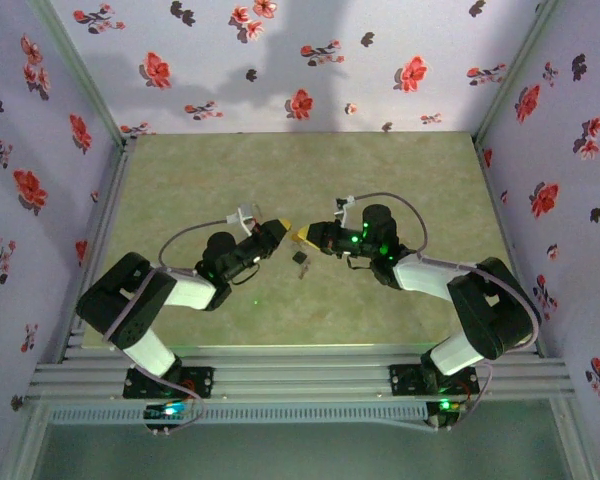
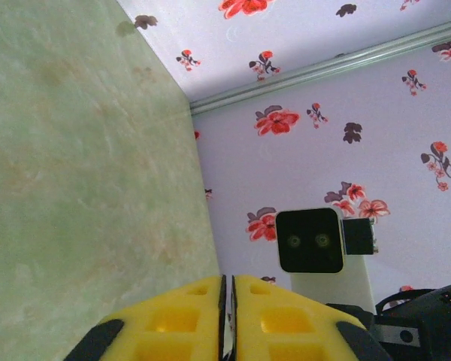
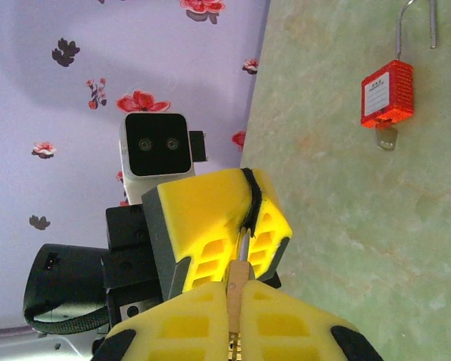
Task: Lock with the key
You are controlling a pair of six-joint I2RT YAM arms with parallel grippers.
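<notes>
Red padlock (image 3: 387,94), silver shackle (image 3: 400,30) open, lies on the green tabletop (image 3: 346,248), upper right of your right wrist view, apart from both grippers. Right gripper (image 3: 235,289) clamps a thin brass-coloured sliver (image 3: 234,301), perhaps the key; left gripper (image 2: 227,289) pads all but together. A skewed sliver could miss the keyway or shove the lock.

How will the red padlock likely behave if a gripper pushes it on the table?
The red padlock lies flat, so it would probably slide, not roll. Its long thin shackle looks like stiff metal and may make it pivot. The table looks smooth.
</notes>
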